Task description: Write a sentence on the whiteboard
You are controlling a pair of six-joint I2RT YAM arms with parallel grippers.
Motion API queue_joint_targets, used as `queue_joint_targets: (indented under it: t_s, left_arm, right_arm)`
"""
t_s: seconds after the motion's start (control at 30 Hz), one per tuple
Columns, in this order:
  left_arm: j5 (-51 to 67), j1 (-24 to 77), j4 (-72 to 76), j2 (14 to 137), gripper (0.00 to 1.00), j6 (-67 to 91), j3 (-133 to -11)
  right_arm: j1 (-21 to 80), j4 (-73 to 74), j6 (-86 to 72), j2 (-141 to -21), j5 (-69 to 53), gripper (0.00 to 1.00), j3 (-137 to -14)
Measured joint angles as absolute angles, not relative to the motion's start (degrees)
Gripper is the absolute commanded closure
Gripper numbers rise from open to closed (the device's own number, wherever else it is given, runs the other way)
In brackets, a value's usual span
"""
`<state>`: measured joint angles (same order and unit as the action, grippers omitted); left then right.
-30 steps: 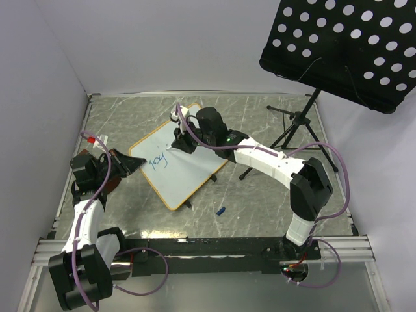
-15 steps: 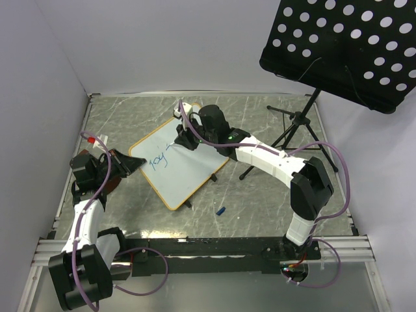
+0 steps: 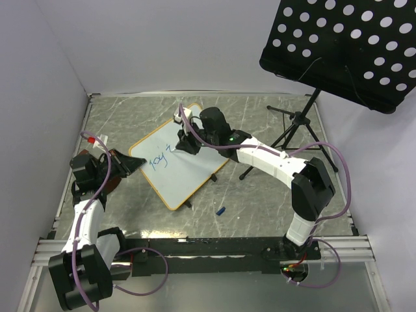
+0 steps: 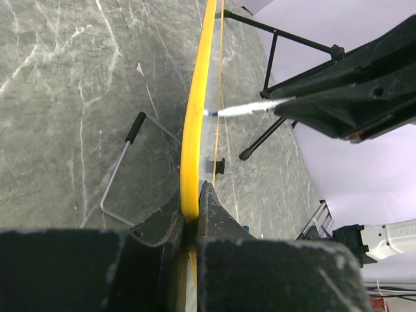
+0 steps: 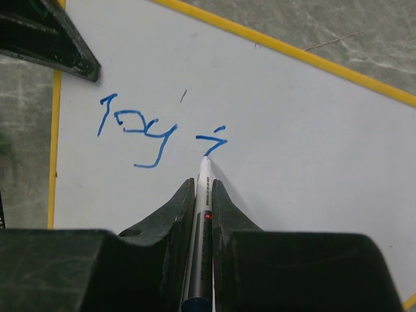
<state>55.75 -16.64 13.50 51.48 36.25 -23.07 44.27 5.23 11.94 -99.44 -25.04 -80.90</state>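
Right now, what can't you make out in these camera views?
- Left wrist: the whiteboard shows edge-on, so its writing face is hidden.
- Top external: the sentence is too small to read reliably; the right gripper covers most of the marker.
- Top external: the small blue object is too small to identify.

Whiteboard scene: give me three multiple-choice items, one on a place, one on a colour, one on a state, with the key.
1. The small blue piece lies: A on the small white, yellow-framed whiteboard; B in a gripper; C on the grey marbled table.
2. The handwritten marker writing is: A blue; B red; C black.
3. The left gripper is: A open above the board; B shut on the whiteboard's edge; C shut on nothing.
Key: C, bare table lies under it; A, the strokes are blue; B, its fingers pinch the yellow frame.
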Motion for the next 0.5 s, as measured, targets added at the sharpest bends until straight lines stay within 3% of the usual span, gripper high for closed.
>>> queue_joint_targets:
  t_s: [0.5]
  left_arm:
    - [55.8,-16.6,13.5,51.5,0.99,36.2,-23.1]
  right_arm:
    - [44.8,7.1,13.1,-97.7,-24.9,1.0,-78.1]
